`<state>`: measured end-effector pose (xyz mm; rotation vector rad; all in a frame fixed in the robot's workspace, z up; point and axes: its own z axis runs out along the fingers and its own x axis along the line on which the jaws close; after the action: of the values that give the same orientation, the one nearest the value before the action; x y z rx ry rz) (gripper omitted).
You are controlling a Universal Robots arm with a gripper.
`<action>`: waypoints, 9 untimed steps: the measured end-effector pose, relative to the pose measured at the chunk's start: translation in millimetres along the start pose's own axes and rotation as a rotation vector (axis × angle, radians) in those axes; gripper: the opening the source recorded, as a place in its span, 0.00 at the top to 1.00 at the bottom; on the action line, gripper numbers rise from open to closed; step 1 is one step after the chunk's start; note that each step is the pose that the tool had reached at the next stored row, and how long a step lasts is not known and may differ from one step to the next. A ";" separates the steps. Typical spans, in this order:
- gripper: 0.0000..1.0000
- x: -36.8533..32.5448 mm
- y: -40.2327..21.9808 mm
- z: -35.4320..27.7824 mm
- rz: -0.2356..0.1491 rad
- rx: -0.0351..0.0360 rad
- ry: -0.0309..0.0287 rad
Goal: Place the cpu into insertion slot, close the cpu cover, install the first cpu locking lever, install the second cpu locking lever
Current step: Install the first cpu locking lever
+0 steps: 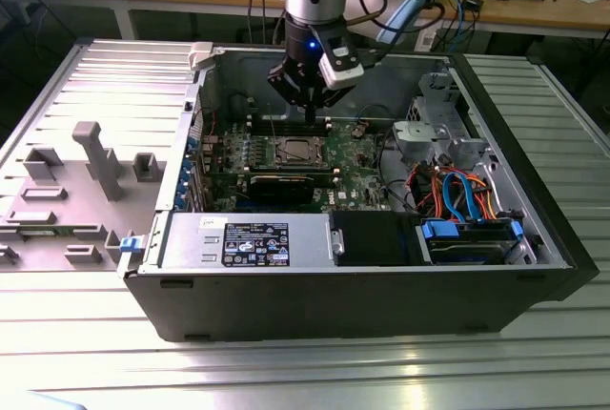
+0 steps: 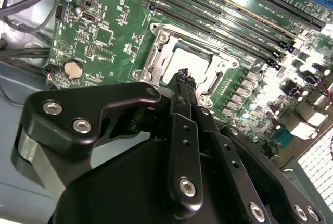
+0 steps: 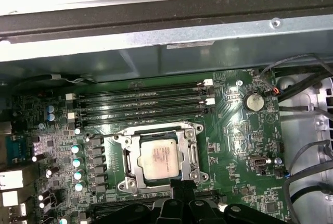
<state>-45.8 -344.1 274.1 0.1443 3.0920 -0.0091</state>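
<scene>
The cpu (image 3: pixel 158 160), a silver-grey square chip, lies flat in the insertion slot (image 3: pixel 120 141) on the green board. The cpu cover (image 3: pixel 156 136), a silvery frame, lies down around the chip's top. The slot (image 1: pixel 294 151) sits mid-board inside the open computer case. My gripper (image 1: pixel 311 105) hangs just above the board, behind the slot and over the memory slots. Its black fingers (image 2: pixel 180 75) meet at the tips with nothing between them, close to the cpu (image 2: pixel 193 59). The fingers (image 3: pixel 182 188) also rise from the edge of the first wrist view, just short of the slot.
Long black memory slots (image 3: pixel 140 104) run beside the socket. A black memory module (image 1: pixel 281 187), a power supply (image 1: pixel 243 243), coloured cables (image 1: pixel 457 191) and a drive cage (image 1: pixel 434 133) crowd the case. Grey fixtures (image 1: pixel 95 157) stand at the exterior view's left.
</scene>
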 end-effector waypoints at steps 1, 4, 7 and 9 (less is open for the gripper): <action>0.89 0.0 0.0 0.0 -0.013 -0.0006 0.0000; 0.89 0.0 0.0 0.0 -0.016 -0.0007 -0.0001; 0.89 0.2 0.0 0.0 -0.016 -0.0008 -0.0001; 0.89 0.6 -0.1 0.0 -0.016 -0.0007 -0.0001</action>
<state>-46.4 -344.2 274.1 0.1192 3.0930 -0.0086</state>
